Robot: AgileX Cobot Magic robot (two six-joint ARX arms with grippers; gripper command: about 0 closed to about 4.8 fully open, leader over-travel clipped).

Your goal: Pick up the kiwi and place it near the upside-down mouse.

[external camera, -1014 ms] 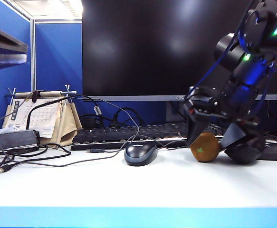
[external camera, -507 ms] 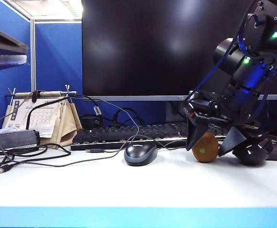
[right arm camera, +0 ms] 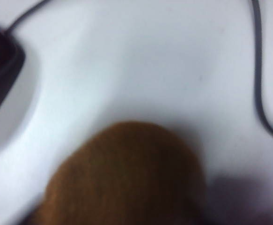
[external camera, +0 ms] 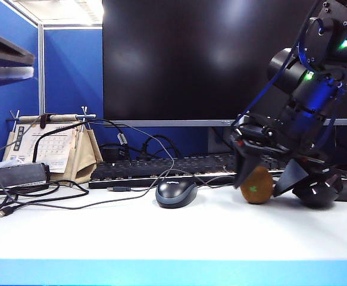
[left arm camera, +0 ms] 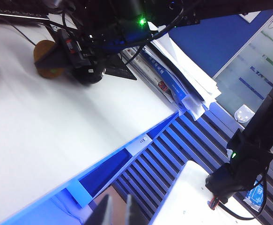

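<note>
**Kiwi could have rolled off toward the keyboard**

Your left gripper [left arm camera: 112, 212] hung off the desk edge, apparently nearly together. Farther back, your right gripper [external camera: 262, 179] straddled the kiwi [external camera: 257, 185] on the desk [external camera: 161, 232], fingers apart; uneven closing risked nudging it against the upside-down mouse [external camera: 317, 189].

We see a white counter [external camera: 161, 232] carrying a keyboard [external camera: 161, 170], dark mouse [external camera: 176, 193], kiwi [external camera: 257, 185], upside-down mouse [external camera: 318, 189] lower right, and cables [external camera: 30, 199] left.

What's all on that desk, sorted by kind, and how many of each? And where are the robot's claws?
Mice: 2, the blue-grey mouse and the upside-down mouse
Kiwi: 1
Keyboard: 1
Monitor: 1
Desk calendar: 1
Total: 6
Right gripper straddles the kiwi; left gripper hangs off the desk.
</note>
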